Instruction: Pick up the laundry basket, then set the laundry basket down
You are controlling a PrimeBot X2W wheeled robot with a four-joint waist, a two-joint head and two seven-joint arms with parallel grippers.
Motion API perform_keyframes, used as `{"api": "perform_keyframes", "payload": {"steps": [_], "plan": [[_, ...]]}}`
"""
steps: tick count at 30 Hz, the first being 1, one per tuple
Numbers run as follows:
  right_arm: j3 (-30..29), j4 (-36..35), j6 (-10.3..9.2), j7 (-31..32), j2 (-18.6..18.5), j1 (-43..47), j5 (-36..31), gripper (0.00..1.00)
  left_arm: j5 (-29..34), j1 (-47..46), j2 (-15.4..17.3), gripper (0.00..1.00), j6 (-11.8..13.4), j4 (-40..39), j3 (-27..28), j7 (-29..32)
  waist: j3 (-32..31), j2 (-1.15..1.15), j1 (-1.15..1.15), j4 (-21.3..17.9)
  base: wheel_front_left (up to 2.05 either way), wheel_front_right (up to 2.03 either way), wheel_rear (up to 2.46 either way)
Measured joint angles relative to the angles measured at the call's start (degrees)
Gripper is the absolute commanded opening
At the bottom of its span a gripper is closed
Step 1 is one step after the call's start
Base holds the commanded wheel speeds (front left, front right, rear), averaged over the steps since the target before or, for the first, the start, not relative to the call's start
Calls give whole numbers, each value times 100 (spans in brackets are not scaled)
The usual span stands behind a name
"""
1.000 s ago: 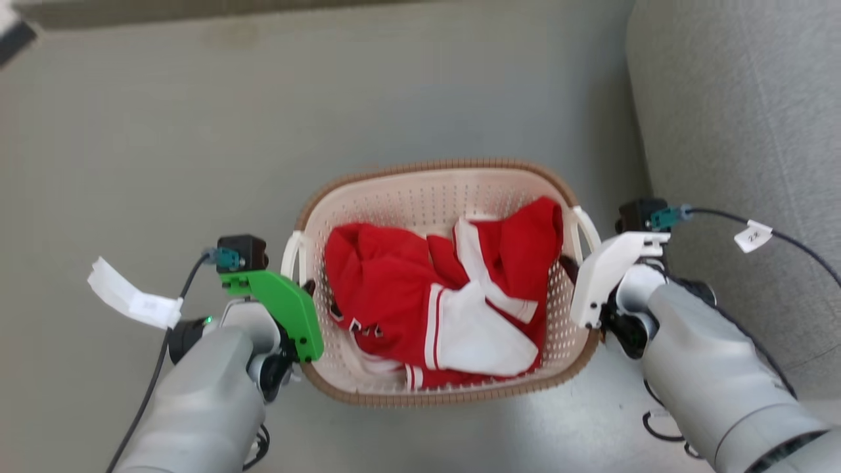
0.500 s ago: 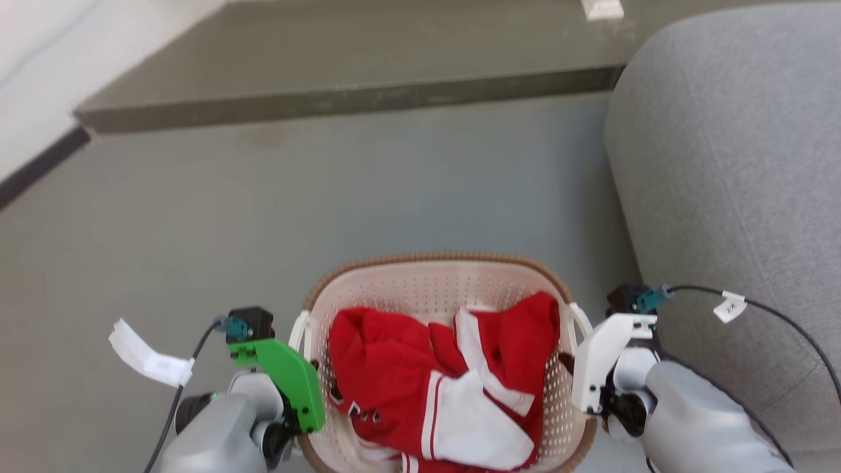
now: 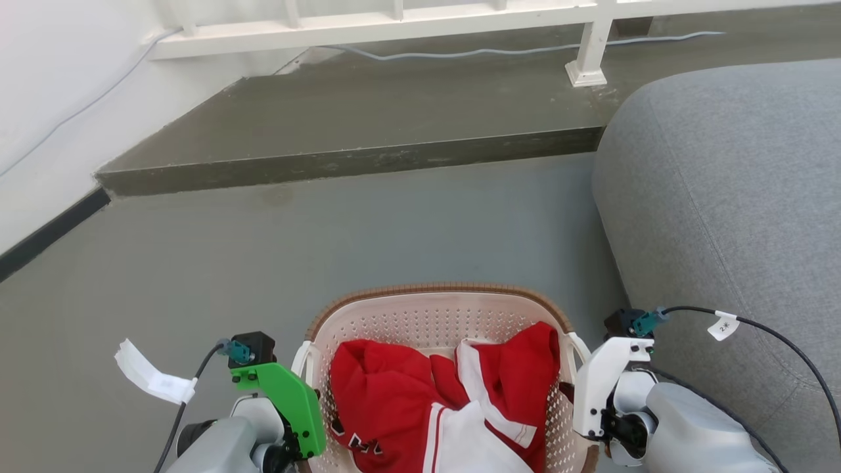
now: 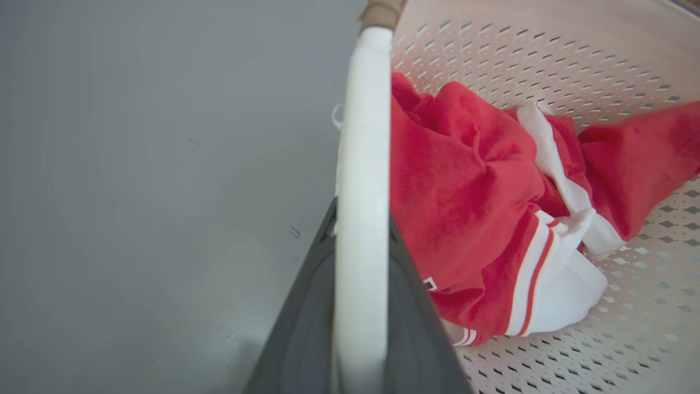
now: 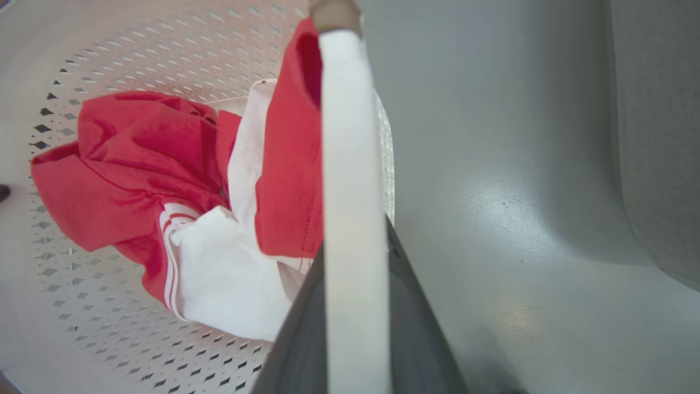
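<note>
Left hand [image 4: 362, 219] on laundry basket [image 4: 547, 49] handle [image 4: 363, 109]

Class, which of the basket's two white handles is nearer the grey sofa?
The right handle, clamped in the right tool; the left handle faces the floor.

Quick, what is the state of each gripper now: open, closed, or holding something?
Left gripper: closed on the left handle of the laundry basket.
Right gripper: closed on its right handle.

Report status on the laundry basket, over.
Left gripper shut on the laundry basket's left handle, right gripper shut on its right handle. Red-and-white clothing inside. Grey sofa close on the right, raised step ahead.
</note>
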Motion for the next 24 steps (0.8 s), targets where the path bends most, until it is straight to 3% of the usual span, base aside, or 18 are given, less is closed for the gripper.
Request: {"api": "perform_keyframes", "payload": {"steps": [24], "plan": [[177, -31, -41, 51, -32, 2, 178, 0, -138, 25, 19, 0, 2, -29, -98, 29, -3, 0, 0, -24, 0, 0, 0]]}}
